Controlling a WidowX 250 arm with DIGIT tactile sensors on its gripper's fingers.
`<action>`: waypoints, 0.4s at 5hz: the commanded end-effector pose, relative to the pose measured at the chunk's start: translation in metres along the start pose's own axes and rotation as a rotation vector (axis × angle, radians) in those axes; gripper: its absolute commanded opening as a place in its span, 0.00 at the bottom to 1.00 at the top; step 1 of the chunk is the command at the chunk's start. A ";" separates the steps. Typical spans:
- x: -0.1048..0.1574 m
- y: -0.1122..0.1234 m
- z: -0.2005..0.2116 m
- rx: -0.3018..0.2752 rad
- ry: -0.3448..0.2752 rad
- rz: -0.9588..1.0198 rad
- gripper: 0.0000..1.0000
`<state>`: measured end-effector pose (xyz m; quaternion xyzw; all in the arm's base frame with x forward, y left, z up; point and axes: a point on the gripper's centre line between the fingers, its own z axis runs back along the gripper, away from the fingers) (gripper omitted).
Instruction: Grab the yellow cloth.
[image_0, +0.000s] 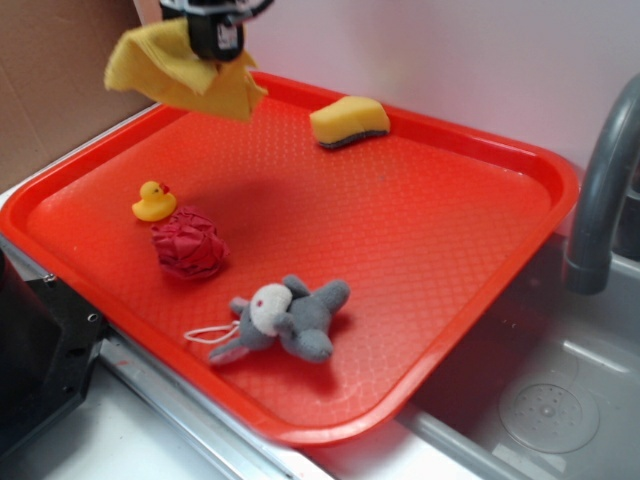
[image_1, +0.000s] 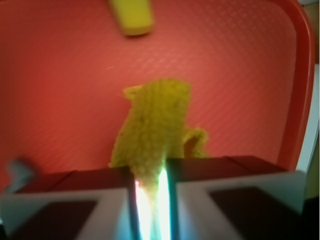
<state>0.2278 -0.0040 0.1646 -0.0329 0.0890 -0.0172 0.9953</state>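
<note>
The yellow cloth (image_0: 185, 70) hangs in the air above the back left corner of the red tray (image_0: 520, 165), clear of its floor. My gripper (image_0: 217, 45) is shut on the cloth's top, with folds drooping to both sides. In the wrist view the cloth (image_1: 155, 125) dangles from between my two fingers, and the gripper (image_1: 152, 175) pinches it in a narrow gap. Below it lies the tray's textured floor (image_1: 60, 90).
A yellow block sponge (image_0: 350, 122) lies at the tray's back and also shows in the wrist view as the sponge (image_1: 132, 17). A small rubber duck (image_0: 153, 201), a red scrunched ball (image_0: 188, 248) and a grey plush toy (image_0: 285, 318) lie on the left and front. A grey faucet (image_0: 600, 190) and the sink (image_0: 540, 400) are at right.
</note>
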 end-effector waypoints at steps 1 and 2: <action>-0.036 -0.035 0.030 -0.007 -0.180 0.073 0.00; -0.031 -0.022 0.029 -0.059 -0.146 0.129 0.00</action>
